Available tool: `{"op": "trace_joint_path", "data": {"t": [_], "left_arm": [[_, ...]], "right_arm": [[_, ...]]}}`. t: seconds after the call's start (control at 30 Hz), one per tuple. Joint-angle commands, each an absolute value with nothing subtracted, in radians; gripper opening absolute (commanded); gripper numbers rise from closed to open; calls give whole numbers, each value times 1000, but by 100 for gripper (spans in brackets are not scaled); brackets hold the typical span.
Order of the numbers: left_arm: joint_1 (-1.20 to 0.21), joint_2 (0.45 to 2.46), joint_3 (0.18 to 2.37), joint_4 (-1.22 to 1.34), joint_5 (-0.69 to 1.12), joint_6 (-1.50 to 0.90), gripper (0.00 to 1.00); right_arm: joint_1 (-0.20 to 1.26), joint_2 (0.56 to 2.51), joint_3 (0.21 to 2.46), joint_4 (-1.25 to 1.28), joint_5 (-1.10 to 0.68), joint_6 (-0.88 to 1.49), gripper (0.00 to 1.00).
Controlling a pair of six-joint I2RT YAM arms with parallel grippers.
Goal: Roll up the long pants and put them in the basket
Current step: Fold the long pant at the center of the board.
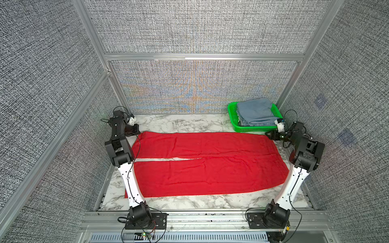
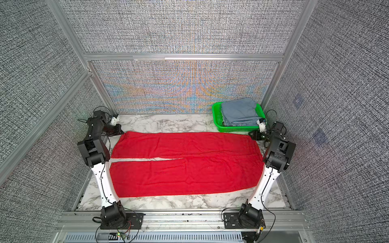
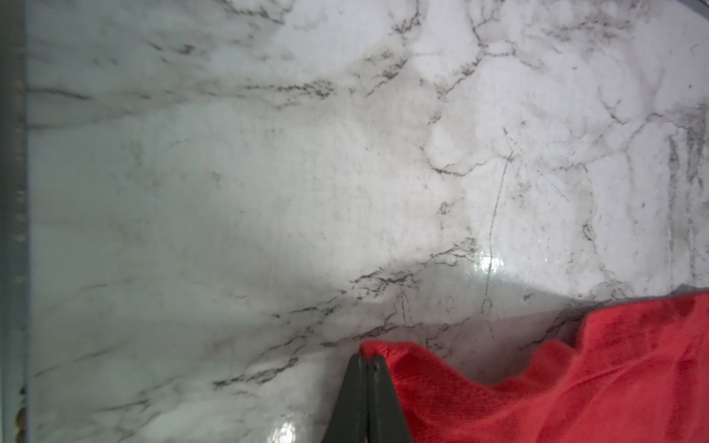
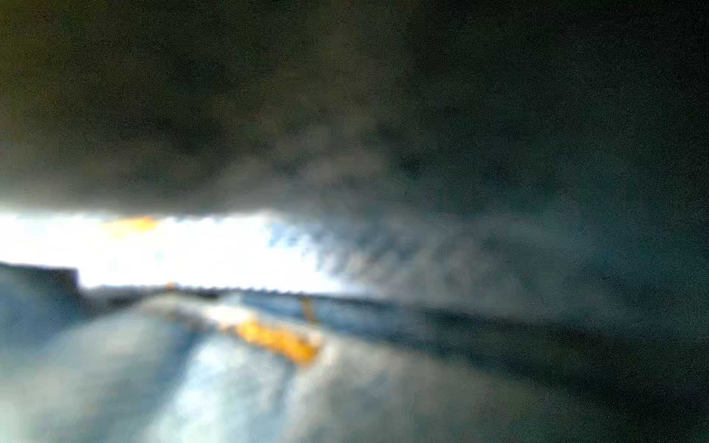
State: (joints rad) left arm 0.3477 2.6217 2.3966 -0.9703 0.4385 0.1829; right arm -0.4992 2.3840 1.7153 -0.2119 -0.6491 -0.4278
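The long pants (image 1: 210,166) lie flat and bright red across the marble table in both top views, legs towards the left and waist towards the right, with a thin gap between the legs. My left gripper (image 3: 367,358) is shut on the far-left corner of the far leg, and a bit of red cloth (image 3: 575,383) pokes out at its tip. In a top view the left gripper (image 1: 136,131) sits low at that corner. My right gripper (image 1: 270,135) is at the far-right waist corner, close to the cloth. The right wrist view is dark and blurred, so its jaws do not show.
A green basket (image 1: 232,117) holding a folded blue-grey garment (image 1: 255,112) stands at the back right, just behind the right gripper. Bare marble table (image 1: 179,122) shows behind the pants and along the front edge. Aluminium frame posts and grey walls close in the sides.
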Motion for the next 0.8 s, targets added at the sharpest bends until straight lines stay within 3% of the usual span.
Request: {"op": "trace_joint_path", "data": {"t": [0.0,0.53,0.77], "left_arm": [[350,2613,2397,-982,452,183,2],[356,2610,2402,-972,480,177,3],[360,2599,2394,-979,483,179,2]], "right_arm": [[-494,2407,1690,-461,-588,-391,72],[-477,2377,1621,-501,-566,-379,64],[-476,2354,1578,-488,-549,-362,54]]}}
